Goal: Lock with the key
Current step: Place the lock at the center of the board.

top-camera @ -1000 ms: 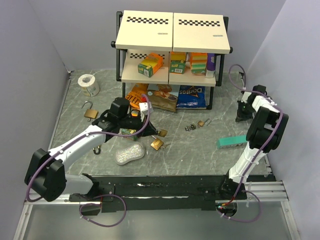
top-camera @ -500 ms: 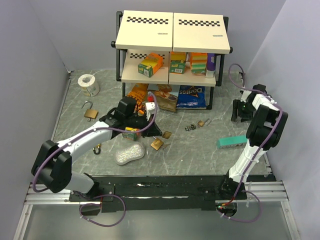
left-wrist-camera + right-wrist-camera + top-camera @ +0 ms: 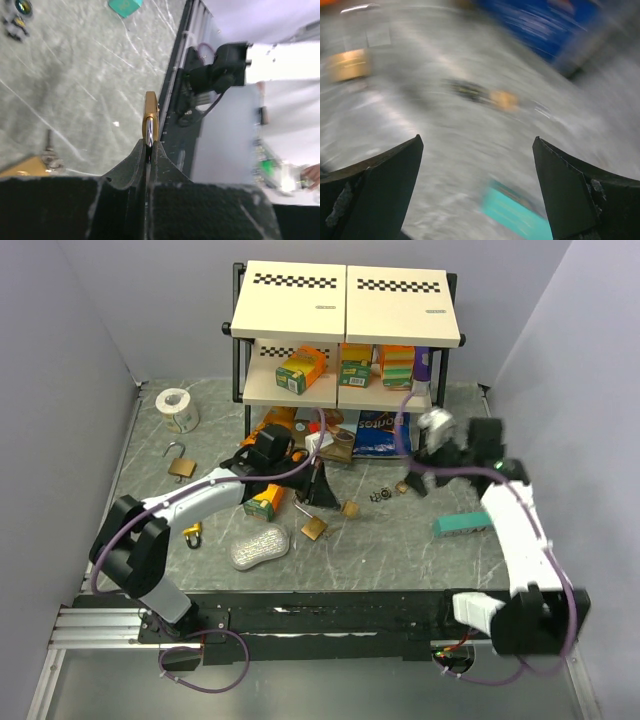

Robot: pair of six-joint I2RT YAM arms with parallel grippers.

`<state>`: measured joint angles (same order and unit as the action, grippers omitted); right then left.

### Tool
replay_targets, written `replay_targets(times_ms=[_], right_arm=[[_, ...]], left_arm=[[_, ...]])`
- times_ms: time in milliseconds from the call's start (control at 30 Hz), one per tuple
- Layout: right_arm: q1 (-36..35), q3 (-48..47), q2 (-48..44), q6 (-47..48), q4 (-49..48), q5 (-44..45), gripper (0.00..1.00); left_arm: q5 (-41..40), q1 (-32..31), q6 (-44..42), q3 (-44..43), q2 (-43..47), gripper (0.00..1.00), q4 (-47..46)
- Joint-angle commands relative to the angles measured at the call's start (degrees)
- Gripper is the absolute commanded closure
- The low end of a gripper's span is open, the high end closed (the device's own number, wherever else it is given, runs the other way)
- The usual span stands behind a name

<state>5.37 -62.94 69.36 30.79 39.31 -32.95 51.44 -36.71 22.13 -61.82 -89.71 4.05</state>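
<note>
The right gripper, jaws newly spread and empty, has swung in toward the small dark key cluster (presumably to take the left gripper's padlock), while the left gripper pinches the flat brass padlock mid-table.

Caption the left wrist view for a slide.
Left gripper pinching a brass padlock edge-on, grey marbled tabletop beyond.

Brass item sticking out of left end effector; right wrist view blurred.
</note>
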Motion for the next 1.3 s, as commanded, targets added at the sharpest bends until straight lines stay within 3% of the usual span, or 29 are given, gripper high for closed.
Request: replay_targets(times_ms=[0, 167, 267, 567, 733, 1033, 1100, 1133, 1233, 1267], right_arm=[[-15.1, 5.9, -10.0, 1.1, -1.7, -5.5, 0.01], [-31.9, 8.0, -14.3, -0.3, -6.5, -2.0, 0.01], [-37.3, 9.3, -13.3, -0.3, -9.1, 1.6, 0.01], [-42.9, 11.1, -10.0, 4.0, -13.7, 9.4, 0.09], [-43.8, 12.3, -9.2, 5.4, -15.1, 11.4, 0.22], [-43.9, 11.5, -9.7, 4.5, -16.4, 13.1, 0.59], [-43.7, 11.3, -9.7, 3.8, -15.9, 13.0, 0.66], [-43.2, 11.2, -9.7, 2.7, -15.3, 13.1, 0.66], [-39.4, 10.6, -9.3, 0.0, -11.9, 9.8, 0.68], [-34.8, 10.6, -9.2, -0.9, -11.0, 8.2, 0.69]], left_arm=[[3.8, -0.3, 12.9, -1.9, -1.2, 0.99, -3.6], [3.9, -0.5, 19.5, 0.7, 0.1, 0.99, -9.9], [4.0, -0.6, 19.7, 1.2, 0.8, 0.99, -10.8], [3.7, -0.5, 18.9, 2.1, 3.0, 0.99, -11.0], [3.7, -0.6, 18.4, 2.4, 3.7, 0.99, -10.9], [3.0, -0.5, 17.1, 1.8, 3.7, 0.98, -8.9], [3.0, -0.5, 17.0, 1.8, 3.7, 0.84, -8.9], [3.0, -0.3, 16.8, 2.1, 3.8, 0.67, -9.0], [2.1, 0.8, 15.2, 2.6, 5.2, 0.47, -8.3], [1.7, 1.3, 14.4, 2.7, 5.8, 0.43, -7.8]])
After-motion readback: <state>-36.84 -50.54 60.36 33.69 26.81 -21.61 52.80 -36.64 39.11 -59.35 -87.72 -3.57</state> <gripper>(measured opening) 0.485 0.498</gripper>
